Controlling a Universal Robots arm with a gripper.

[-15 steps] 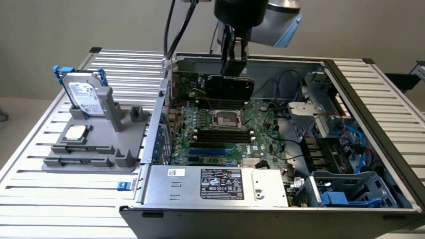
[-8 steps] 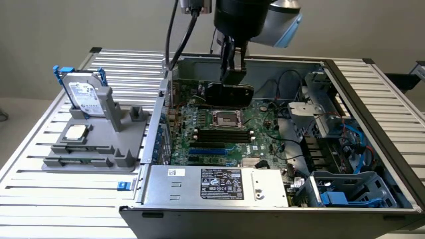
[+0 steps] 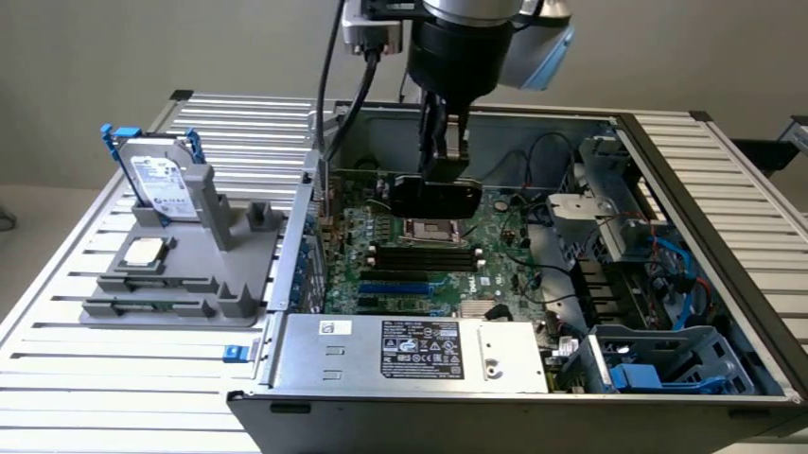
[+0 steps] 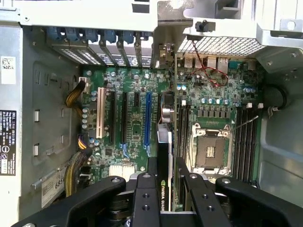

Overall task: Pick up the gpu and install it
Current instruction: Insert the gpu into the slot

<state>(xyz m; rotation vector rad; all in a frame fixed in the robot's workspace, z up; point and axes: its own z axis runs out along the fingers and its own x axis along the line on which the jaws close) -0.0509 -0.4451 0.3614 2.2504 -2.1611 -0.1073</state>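
In hand (image 3: 442, 175), gpu (image 3: 436, 199) edge-on over motherboard (image 3: 417, 270), apart from case walls (image 3: 392, 137).

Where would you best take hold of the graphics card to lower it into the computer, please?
Take it by its upper long edge, from straight above, as the hand grips it now. The graphics card is thin and hangs on edge, so the fingers clamp its two flat faces. That leaves its lower edge free above the green board.
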